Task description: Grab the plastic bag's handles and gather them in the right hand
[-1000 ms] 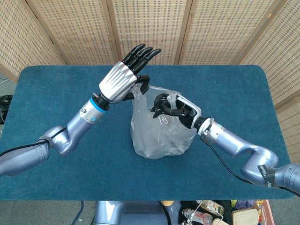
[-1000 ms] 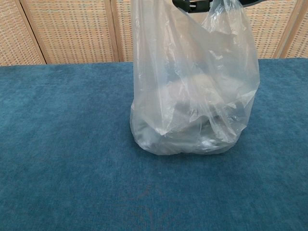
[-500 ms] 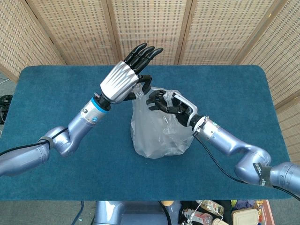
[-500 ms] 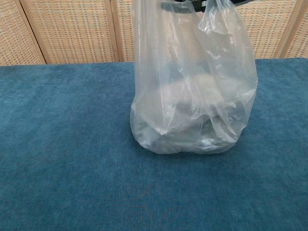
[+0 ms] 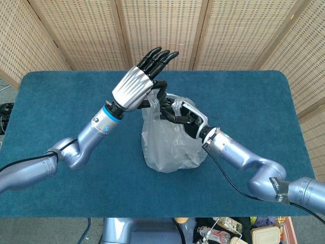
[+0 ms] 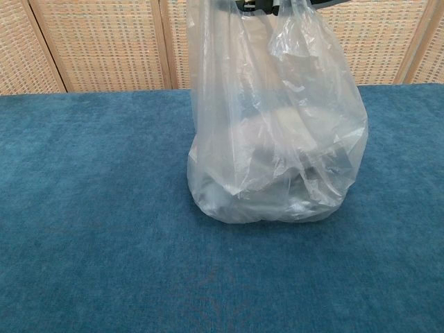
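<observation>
While the handles are this close together: the step in hand looks like the hand-over, bringing the second handle across so that both end up in the right hand.

Bag: the plastic bag (image 5: 171, 142) stands upright near the middle of the table (image 5: 61, 86), its base resting on the blue cloth and its top pulled up, with dim shapes sitting low inside it.

Left hand: the left hand (image 5: 135, 87) is raised over the bag's top, long fingers straight and held close together pointing up, while its thumb seems to pinch the near handle (image 5: 150, 104) against the palm side; the exact contact is hard to see.

Right hand: the right hand (image 5: 182, 115) reaches in from the other side, fingers curled into the gathered plastic at the bag's mouth, touching or almost touching the left hand; it appears to grip the far handle, though whether it has both I cannot tell.

How to do it well: I would keep both handles taut and level, slide the left one into the right hand's curl, and let the left thumb release only once the right fingers have clamped.

What could go wrong: thin film may slip out or bunch, and lifting too hard could tip the bag.

Around: a woven screen (image 5: 162, 30) stands behind the table; nothing on the cloth blocks either arm.
</observation>
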